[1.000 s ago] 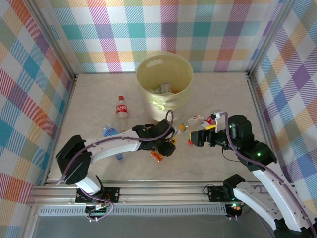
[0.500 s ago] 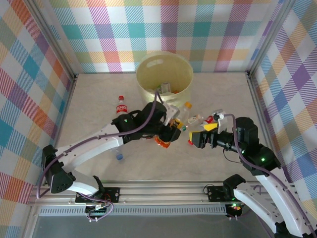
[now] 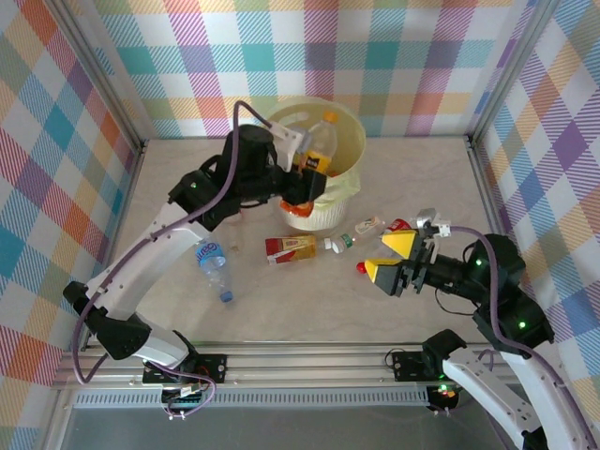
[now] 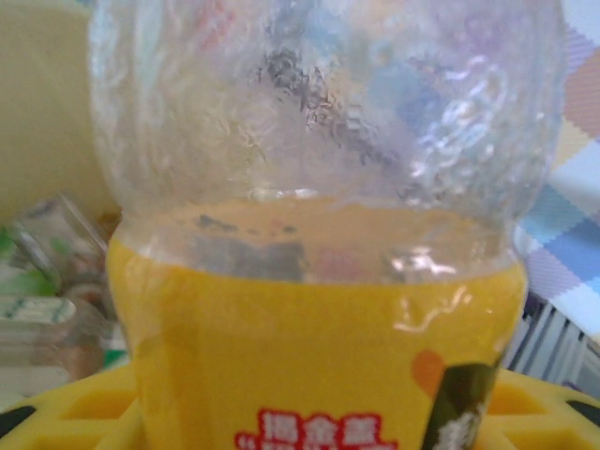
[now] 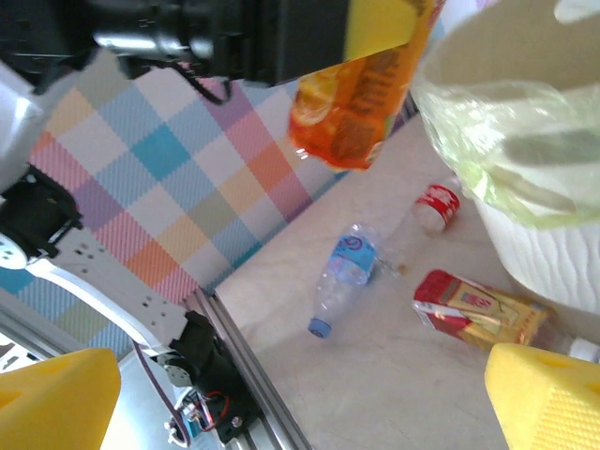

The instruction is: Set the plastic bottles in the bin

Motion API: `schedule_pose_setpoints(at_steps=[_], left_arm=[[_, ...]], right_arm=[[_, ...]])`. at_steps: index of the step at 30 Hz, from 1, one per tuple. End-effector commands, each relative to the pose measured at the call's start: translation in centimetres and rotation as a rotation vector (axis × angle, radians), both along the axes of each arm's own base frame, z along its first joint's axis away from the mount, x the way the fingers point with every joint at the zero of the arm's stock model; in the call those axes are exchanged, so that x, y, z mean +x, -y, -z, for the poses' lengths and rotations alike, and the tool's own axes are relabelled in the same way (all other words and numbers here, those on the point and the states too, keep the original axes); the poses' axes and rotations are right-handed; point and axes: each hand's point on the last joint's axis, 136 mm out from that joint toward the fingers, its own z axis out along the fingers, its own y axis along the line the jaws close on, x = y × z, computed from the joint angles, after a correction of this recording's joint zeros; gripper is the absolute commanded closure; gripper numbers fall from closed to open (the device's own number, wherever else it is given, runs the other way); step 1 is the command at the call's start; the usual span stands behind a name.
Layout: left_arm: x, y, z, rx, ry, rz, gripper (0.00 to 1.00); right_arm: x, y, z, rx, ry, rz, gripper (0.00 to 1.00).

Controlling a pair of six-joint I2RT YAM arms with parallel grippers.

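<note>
Left gripper: its jaws are being pressed against an orange-labelled bottle, which is gripped low on its body. The bottle is being carried tilted, cap end toward the back wall. In the left wrist view the same bottle is being seen close up. It is clear above and has a yellow-orange label below, with a yellow finger pad at each lower corner. The bottle is being held in the air at the near-left rim of the bin. The bin is pale yellow, with a yellow-green liner draped over its edge.

Right gripper: its jaws are being held spread wide and empty above the table, right of the bin and well apart from it.

On the table:
- A red-labelled bottle is lying on its side just in front of the bin.
- A clear blue-labelled bottle is lying further left.
- A cluster of small bottles is lying between the bin and the right gripper.
- In the right wrist view a cola bottle is being seen beyond the blue-labelled one, near the bin's base.
</note>
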Motion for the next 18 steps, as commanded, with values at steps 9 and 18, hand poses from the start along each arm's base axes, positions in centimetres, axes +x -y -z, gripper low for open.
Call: schedule_pose_setpoints(at_steps=[9, 18], left_arm=[[6.7, -1.2, -3.9, -0.089, 0.083, -0.111, 0.44], [11.1, 0.5, -4.6, -0.124, 0.155, -0.143, 0.43]], right_arm=[[-1.7, 1.3, -4.8, 0.114, 0.119, 0.029, 0.00], [-1.2, 1.4, -4.7, 0.121, 0.099, 0.047, 0.00]])
